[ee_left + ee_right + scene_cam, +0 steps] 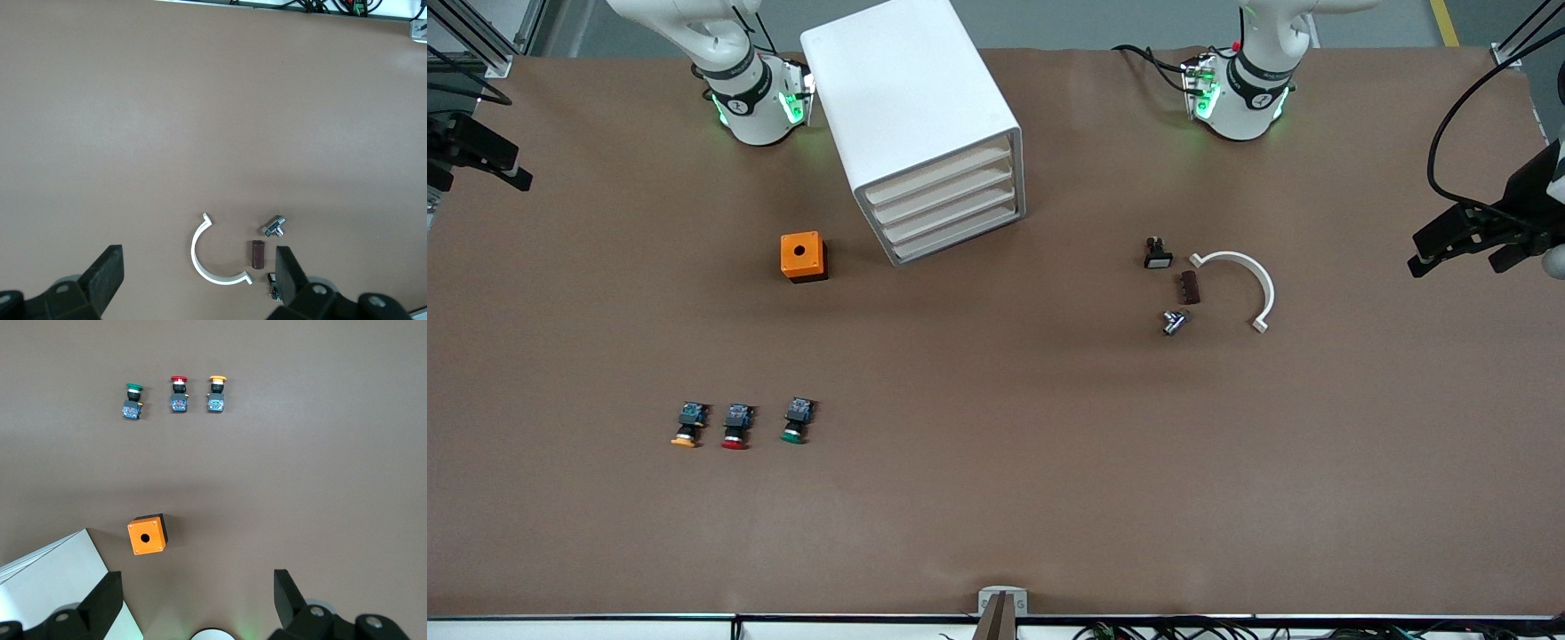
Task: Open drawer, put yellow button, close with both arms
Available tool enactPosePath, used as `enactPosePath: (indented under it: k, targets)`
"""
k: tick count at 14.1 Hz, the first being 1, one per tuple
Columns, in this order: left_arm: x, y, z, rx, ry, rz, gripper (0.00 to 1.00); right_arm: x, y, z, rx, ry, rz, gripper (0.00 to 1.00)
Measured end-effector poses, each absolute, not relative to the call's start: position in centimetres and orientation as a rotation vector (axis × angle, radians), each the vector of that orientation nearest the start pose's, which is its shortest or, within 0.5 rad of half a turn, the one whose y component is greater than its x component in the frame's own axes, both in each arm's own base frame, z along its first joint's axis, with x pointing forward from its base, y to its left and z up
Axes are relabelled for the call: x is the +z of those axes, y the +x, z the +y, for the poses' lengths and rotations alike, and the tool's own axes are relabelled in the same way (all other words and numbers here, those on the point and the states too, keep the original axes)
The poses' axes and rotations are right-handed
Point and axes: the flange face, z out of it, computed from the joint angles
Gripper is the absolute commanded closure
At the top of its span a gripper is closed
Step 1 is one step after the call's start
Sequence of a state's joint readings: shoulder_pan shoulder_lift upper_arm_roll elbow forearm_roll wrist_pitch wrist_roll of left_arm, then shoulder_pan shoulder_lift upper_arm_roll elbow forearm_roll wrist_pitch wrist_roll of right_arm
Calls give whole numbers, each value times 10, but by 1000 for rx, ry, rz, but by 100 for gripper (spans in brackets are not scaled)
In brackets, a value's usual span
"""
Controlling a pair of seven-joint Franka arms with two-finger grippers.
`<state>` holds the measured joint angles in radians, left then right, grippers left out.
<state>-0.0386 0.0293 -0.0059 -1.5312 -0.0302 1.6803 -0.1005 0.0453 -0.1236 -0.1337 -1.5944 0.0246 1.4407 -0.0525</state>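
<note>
- A brown table (pixel 996 498) runs wall to wall, cables along its front edge.
- The white cabinet (pixel 911 107) stands askew between the two arm bases; the drawer (pixel 940 174) on top is pushed in like the three under it, contents hidden.
- The right gripper (pixel 193 603) hangs spread wide, empty, over the table's end; the orange box (pixel 147 535) lies below it near the cabinet.
- The yellow button (pixel 688 425) lies well apart from that gripper, beside the red button (pixel 735 426) and green button (pixel 796 420).
- The left gripper (pixel 199 277) hangs spread, empty, at its own end, the white curved clip (pixel 212 257) below it.
</note>
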Motion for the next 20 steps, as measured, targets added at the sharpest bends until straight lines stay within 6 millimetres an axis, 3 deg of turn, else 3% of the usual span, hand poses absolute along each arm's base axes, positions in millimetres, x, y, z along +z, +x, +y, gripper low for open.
enactPosePath:
  k: [6, 9, 11, 16, 18, 20]
  targets:
    - [634, 575, -28, -174, -3174, -93, 0, 667, 500, -45, 44, -3098, 46, 0]
    - [614, 581, -20, -97, -3172, -117, 0, 667, 500, -45, 44, -3098, 46, 0]
    - [579, 594, -18, 1, -3168, -131, 0, 667, 500, -45, 44, -3098, 46, 0]
    - [450, 630, -30, 332, -3132, -129, 0, 667, 500, -45, 44, -3098, 46, 0]
    - [405, 635, -47, 454, -3099, -159, 0, 667, 500, -45, 44, -3098, 45, 0]
    - [364, 632, -81, 573, -3037, -237, 0, 667, 500, -45, 44, -3098, 46, 0]
